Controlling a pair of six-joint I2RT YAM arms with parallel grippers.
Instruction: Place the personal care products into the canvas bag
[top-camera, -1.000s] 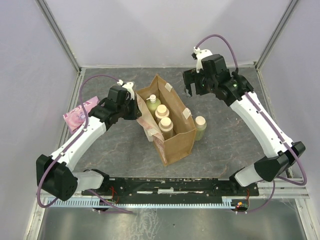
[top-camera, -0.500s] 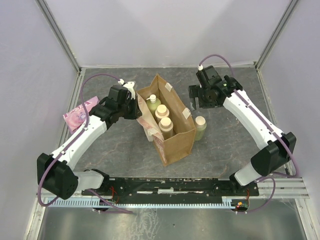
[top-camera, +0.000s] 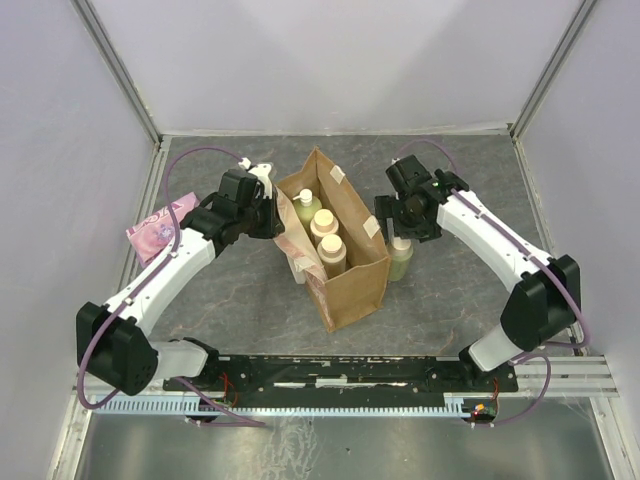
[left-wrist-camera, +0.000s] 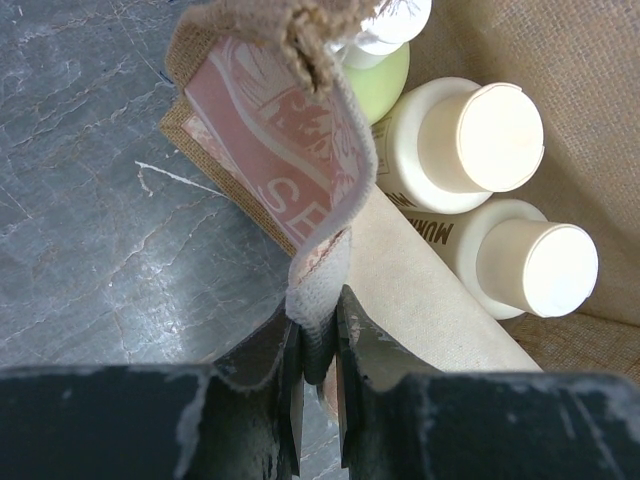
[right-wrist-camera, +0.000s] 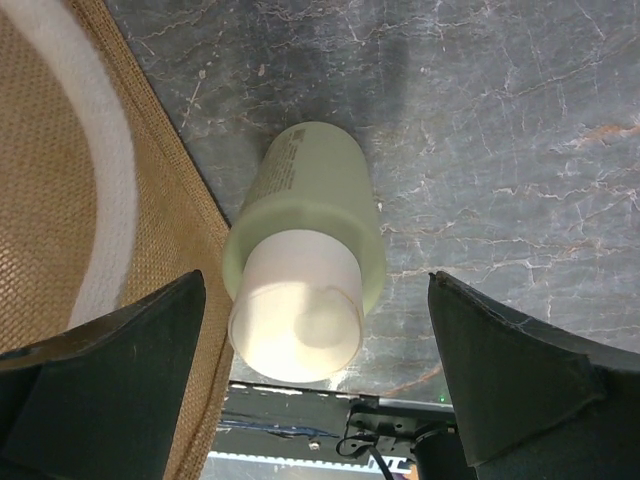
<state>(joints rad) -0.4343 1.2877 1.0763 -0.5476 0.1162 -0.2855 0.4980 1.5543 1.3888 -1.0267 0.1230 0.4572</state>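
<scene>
Seen from above, the canvas bag (top-camera: 352, 288) stands upright and open at mid-table. It holds three products in a row: the pump bottle (top-camera: 305, 209) farthest back, then the rear cream bottle (top-camera: 323, 226), then the front cream bottle (top-camera: 332, 253). The capped green bottle (top-camera: 400, 262) stands on the table (top-camera: 230, 290), outside the bag and just beside its right wall. The right gripper (top-camera: 402, 228) hangs directly over that bottle, and the left gripper (top-camera: 274, 216) is at the bag's left rim. A pink packet (top-camera: 155, 226) lies well apart, near the left edge.

In the left wrist view, the left fingers (left-wrist-camera: 289, 400) are pressed together on the pinkish-white handle (left-wrist-camera: 300, 170), pinching its strip. The three bottles sit close together inside the bag, caps up.

In the right wrist view, the right fingers (right-wrist-camera: 110, 370) are spread wide, one on each side of the capped green bottle and clear of it. The bottle stands upright next to the bag's woven wall
</scene>
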